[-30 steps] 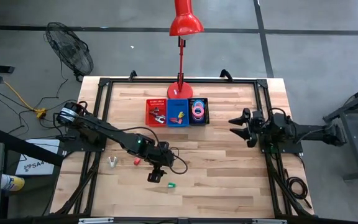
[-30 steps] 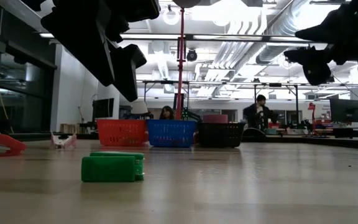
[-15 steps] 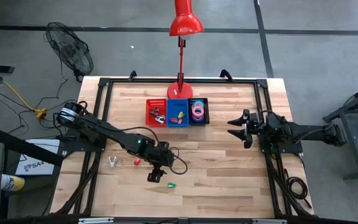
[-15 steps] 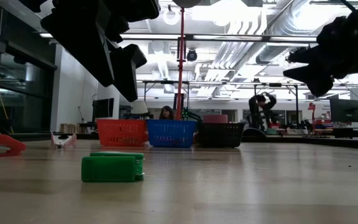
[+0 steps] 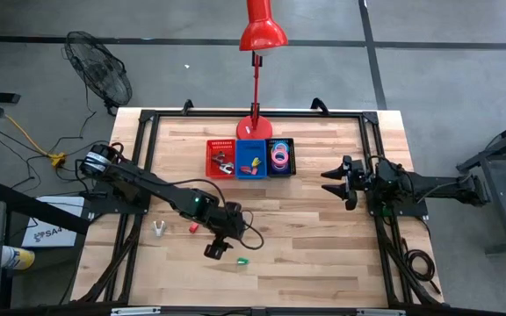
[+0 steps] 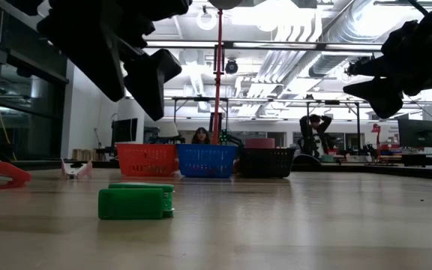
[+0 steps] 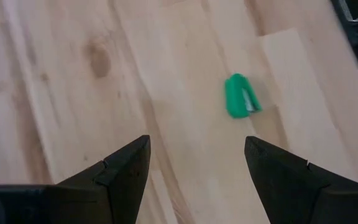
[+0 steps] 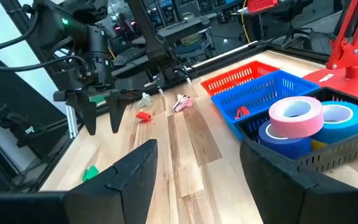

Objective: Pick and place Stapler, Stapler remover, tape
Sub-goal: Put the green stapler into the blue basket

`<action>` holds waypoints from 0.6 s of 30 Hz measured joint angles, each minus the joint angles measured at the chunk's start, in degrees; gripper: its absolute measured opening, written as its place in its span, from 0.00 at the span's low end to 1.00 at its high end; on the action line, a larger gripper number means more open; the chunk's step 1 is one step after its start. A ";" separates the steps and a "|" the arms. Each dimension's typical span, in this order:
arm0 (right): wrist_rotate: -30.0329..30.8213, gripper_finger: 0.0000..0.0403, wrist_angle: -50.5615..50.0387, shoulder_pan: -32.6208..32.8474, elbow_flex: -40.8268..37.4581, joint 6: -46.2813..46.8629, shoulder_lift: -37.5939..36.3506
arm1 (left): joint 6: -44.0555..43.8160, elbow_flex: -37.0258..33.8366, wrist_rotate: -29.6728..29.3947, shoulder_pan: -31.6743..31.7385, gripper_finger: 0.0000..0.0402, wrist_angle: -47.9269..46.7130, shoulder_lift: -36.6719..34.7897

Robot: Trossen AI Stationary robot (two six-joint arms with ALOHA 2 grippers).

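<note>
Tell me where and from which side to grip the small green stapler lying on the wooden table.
Grip the small green stapler across its two long flat sides, coming straight down from above. It lies flat and low on the light wooden table, so a sideways approach would likely scrape the wood. The left gripper hovers close by, jaws open, with the stapler ahead of it in the left wrist view.

Arms: two, dark, nearly black, built of jointed segments.
Left arm cable: black, looping loose beside the wrist.
Left arm light: small green dot on the forearm.
Left arm base: a round pale-ringed joint with bundled wires.
Left claw: two flat, dark, tapering fingers with blunt pointed tips.
Right claw: same dark build, fingers broad and wedge-shaped.
</note>
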 joint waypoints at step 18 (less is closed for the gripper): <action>0.16 0.55 0.21 0.02 -0.02 -0.28 0.28 | -6.29 1.40 -5.18 -6.46 0.64 5.75 5.35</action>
